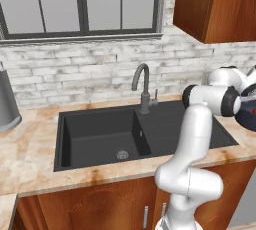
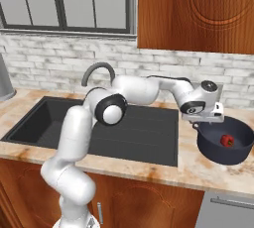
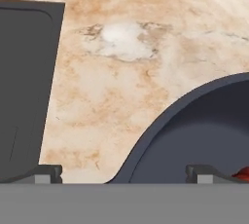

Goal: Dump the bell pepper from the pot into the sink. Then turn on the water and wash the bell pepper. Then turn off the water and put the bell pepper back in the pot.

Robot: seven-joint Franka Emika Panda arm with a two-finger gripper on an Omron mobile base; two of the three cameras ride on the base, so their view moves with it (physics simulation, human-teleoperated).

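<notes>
Bell pepper [image 2: 227, 140]: lying in pot [image 2: 224, 153] on counter, not yet dumped; sink [image 2: 74, 123] dry; gripper [image 2: 206, 118] spread wide, empty, above pot rim; all steps outstanding.

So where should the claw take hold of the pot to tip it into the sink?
Best on the pot's left rim, the side nearest the sink, coming down from above. The wall is thin and upright and the mouth wide, so one finger can go inside and one outside. The open claw hangs over that rim, and the bell pepper lies clear of it, further right.
</notes>
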